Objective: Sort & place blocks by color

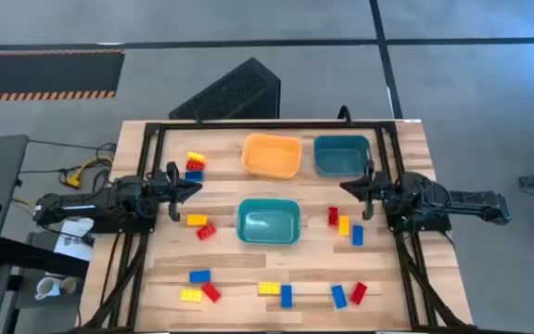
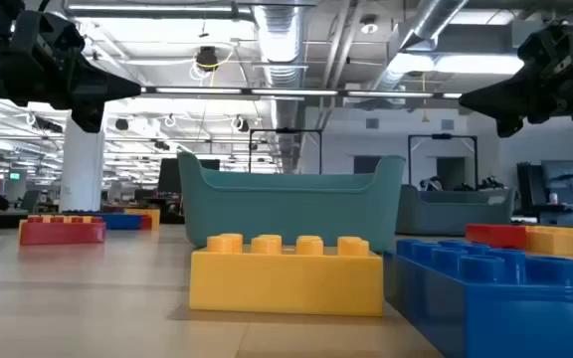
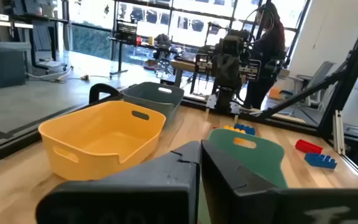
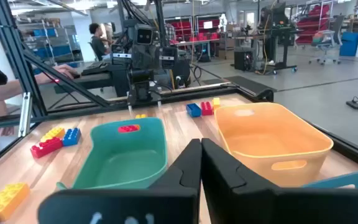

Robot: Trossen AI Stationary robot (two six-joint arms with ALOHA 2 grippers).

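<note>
Fingers of left gripper point(image 1: 193, 188) and right gripper point(image 1: 347, 186) closed, empty, above scattered blocks point(image 1: 198, 226)

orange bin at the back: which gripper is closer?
Neither; they are about equally close. The left gripper sits just off the orange bin's near-left corner; the right gripper is about as close, just in front of the teal bin beside it.

Two matte black, boxy jointed arms, each tipped with angular, wedge-shaped dark fingers point(image 3: 166, 180)

Wooden table point(image 1: 109, 218) with scattered blocks point(image 1: 196, 166), one orange bin point(image 1: 272, 155), two teal bins point(image 1: 269, 223).
</note>
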